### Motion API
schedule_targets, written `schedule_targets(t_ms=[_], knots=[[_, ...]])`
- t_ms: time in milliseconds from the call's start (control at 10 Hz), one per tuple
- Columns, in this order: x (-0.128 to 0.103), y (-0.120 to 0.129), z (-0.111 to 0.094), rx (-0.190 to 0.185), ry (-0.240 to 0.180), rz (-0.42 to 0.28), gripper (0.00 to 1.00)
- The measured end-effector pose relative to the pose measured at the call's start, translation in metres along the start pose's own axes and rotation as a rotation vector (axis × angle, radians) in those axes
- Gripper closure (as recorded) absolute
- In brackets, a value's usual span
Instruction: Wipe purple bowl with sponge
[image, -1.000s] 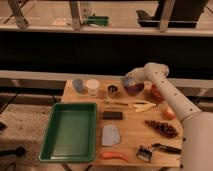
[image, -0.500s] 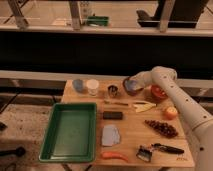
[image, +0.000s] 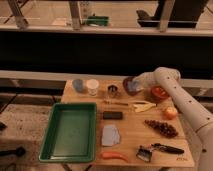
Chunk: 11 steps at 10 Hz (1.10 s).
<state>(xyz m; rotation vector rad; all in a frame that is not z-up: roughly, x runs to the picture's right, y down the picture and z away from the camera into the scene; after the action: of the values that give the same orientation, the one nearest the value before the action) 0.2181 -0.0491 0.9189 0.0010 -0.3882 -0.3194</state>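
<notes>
Camera view: bent arm (image: 172, 87) over the table (image: 131, 131), gripper (image: 139, 82) fingers shut, at the purple bowl (image: 129, 86) on the table.

green tray (image: 70, 132) | white cup (image: 92, 86) | blue cup (image: 78, 85) | banana (image: 143, 106) | grapes (image: 161, 128) | carrot (image: 115, 156)

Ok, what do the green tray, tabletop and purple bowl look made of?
Green tray: likely plastic, going by its uniform colour and moulded rim. Tabletop: wood, pale tan, matte. Purple bowl: plastic or glazed ceramic, with a smooth dark wall and paler inside; can't tell which. Gripper sits at the bowl's right side.
</notes>
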Motion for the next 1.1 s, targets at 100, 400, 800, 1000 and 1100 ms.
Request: schedule_targets(t_ms=[100,400,800,1000,1100], knots=[[0.003,-0.004,0.002,0.001,0.008,-0.005,1.00],[0.018,-0.027,0.021,-0.003,0.043,-0.026,1.00],[0.023,-0.044,0.049,-0.023,0.069,-0.041,1.00],[0.012,-0.048,0.060,-0.028,0.063,-0.050,1.00],[0.004,-0.049,0.062,-0.028,0.056,-0.055,1.00]])
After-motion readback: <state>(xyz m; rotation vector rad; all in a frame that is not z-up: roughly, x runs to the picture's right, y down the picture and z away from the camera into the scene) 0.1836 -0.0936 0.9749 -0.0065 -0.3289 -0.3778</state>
